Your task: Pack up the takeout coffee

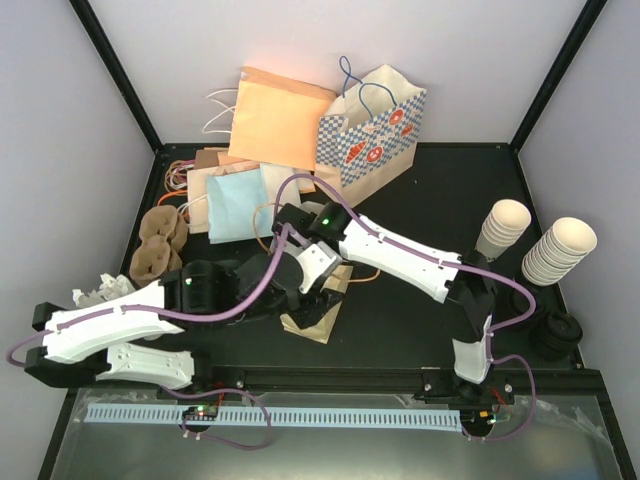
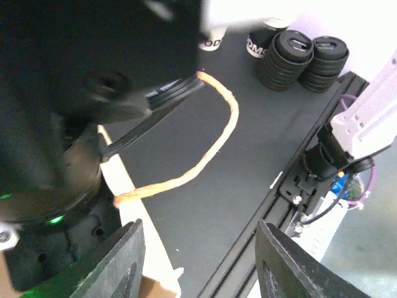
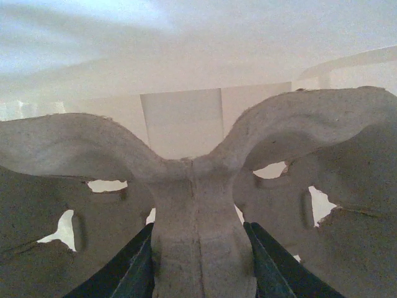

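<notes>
Although both grips are hidden overhead, at the wrists the right pincer is seen clamped on a pulp cup carrier, the left pincer open, well left of stacked black lids on the black tabletop, with pale walls beyond. The takeout coffee cannot be located.

To the right of the checked bag the counter lies bare as far as the two cup stacks, so a gripper can pass there. To its left, flat paper bags cover the surface. In front of it the left arm and the right arm cross over a brown bag and block the middle. Far to its front right stand black lid stacks. A pulp carrier, clamped in the right gripper, closes the way ahead of it.
</notes>
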Tool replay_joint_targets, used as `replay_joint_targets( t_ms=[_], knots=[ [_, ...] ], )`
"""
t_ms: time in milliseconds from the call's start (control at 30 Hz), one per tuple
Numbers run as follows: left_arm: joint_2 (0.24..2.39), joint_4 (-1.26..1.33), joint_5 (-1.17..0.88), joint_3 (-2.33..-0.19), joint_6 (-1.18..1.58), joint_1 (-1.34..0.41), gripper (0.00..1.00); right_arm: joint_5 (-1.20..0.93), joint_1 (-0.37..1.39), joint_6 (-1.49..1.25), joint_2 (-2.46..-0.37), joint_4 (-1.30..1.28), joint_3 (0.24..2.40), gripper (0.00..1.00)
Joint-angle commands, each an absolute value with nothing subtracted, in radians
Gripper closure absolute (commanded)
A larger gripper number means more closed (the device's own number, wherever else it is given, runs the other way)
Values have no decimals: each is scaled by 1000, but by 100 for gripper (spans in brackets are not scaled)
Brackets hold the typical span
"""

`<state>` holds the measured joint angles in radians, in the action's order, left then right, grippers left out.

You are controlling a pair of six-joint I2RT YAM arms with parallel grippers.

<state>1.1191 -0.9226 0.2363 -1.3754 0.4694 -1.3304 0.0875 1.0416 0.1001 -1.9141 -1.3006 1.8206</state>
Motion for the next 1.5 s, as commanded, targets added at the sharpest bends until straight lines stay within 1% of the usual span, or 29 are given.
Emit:
replay_joint_targets(
  t_ms=[0, 100, 300, 467, 700, 933, 1033, 1067, 1100, 1167, 1200, 1300, 1367, 1467],
  knots=[
    [1105, -770, 284, -1300, 267, -1366, 49, 88, 1045, 114, -1871, -1283, 1829, 62],
    [1104, -684, 302, -1267, 171, -1385, 49, 85, 1046, 114, -1872, -1284, 1831, 62],
    [1133, -673, 364, -1249, 21, -1419, 47, 77, 1044, 119, -1871, -1281, 1831, 62],
    [1168, -655, 489, -1240, -84, -1455, 45, 75, 1045, 121, -1871, -1284, 1838, 62],
    [1209, -613, 605, -1218, -203, -1465, 44, 72, 1043, 123, -1870, -1284, 1837, 62],
    [1257, -582, 720, -1229, -270, -1468, 49, 68, 1043, 123, -1874, -1284, 1839, 62],
    [1274, -587, 762, -1246, -278, -1474, 49, 68, 1042, 123, -1876, -1285, 1843, 62],
    [1275, -583, 769, -1247, -286, -1475, 50, 67, 1043, 124, -1877, -1286, 1846, 62],
    [1289, -580, 778, -1249, -291, -1476, 55, 67, 1043, 125, -1878, -1287, 1848, 62],
    [1312, -593, 787, -1263, -292, -1478, 72, 67, 1043, 125, -1879, -1286, 1849, 62],
    [1318, -608, 787, -1275, -287, -1480, 79, 68, 1043, 127, -1879, -1285, 1850, 62],
    [1325, -624, 783, -1298, -272, -1490, 92, 69, 1043, 126, -1881, -1285, 1850, 62],
    [1317, -618, 751, -1304, -273, -1500, 98, 68, 1041, 126, -1884, -1284, 1854, 62],
    [1294, -595, 671, -1306, -261, -1508, 98, 69, 1042, 127, -1890, -1288, 1861, 62]
  ],
)
